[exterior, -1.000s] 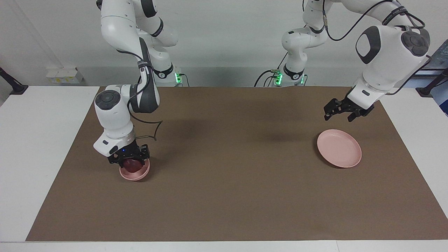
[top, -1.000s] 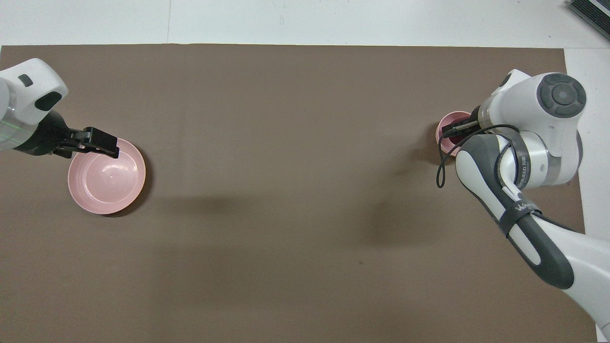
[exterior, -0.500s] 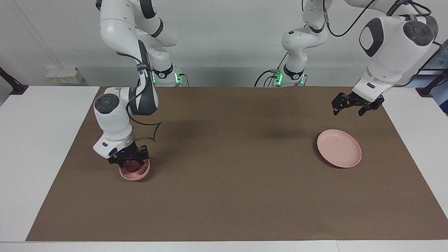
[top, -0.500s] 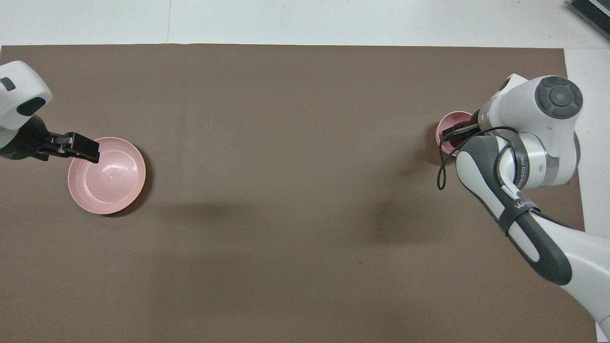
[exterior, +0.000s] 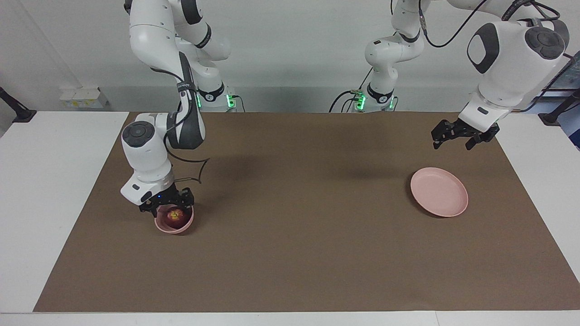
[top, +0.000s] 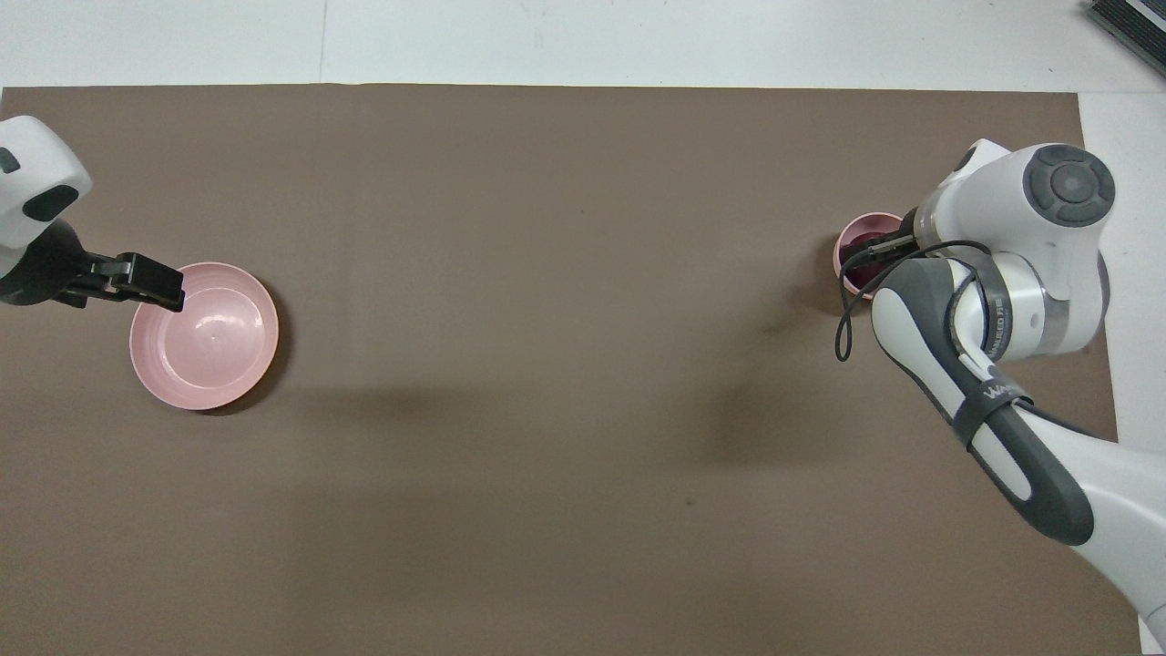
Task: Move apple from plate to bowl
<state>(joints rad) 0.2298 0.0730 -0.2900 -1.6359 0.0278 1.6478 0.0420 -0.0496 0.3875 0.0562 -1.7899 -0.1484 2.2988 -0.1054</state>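
The dark red apple [exterior: 173, 216], its yellowish patch facing up, lies in the small pink bowl [exterior: 175, 227] toward the right arm's end of the table. My right gripper [exterior: 166, 206] hangs just above the bowl, open, with its fingers spread over the apple. In the overhead view the right arm hides most of the bowl [top: 854, 230], and a dark bit of the apple [top: 860, 248] shows. The flat pink plate [exterior: 438, 191] [top: 204, 335] lies bare toward the left arm's end. My left gripper [exterior: 454, 139] [top: 146, 281] is open and empty, raised over the mat beside the plate.
A brown mat [exterior: 299, 203] covers the table, with white tabletop [exterior: 41, 181] around it. Nothing else stands on the mat.
My right gripper has let go of the apple; the apple now sits in the bowl with its yellow patch showing. My left gripper has risen and drawn away from the plate.
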